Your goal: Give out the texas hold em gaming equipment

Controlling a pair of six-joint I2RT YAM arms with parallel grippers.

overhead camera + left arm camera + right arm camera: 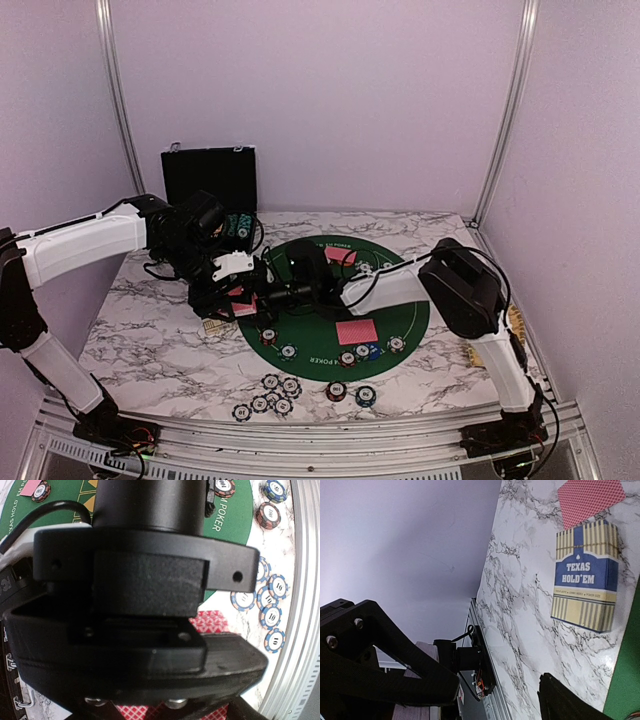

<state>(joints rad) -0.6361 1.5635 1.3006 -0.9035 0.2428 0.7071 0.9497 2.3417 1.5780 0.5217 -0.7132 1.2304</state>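
Note:
Above the left edge of the round green mat (400,300), my left gripper (240,298) is shut on a stack of red-backed playing cards (243,297). In the left wrist view the cards (212,622) peek out from behind the black body of the right arm, which fills most of that view. My right gripper (264,297) meets the left one tip to tip. Its fingers (395,675) stand wide open (500,685) with nothing visible between them. Red cards (357,331) and stripe-edged chips (289,351) lie on the mat. A cluster of chips (272,395) sits near the front edge.
A Texas Hold'em card box (585,575) lies on the marble beside a loose red card (590,500). The black case (209,178) stands open at the back left. Two more chips (351,393) sit in front of the mat. A woven yellow tray (516,320) shows behind the right arm.

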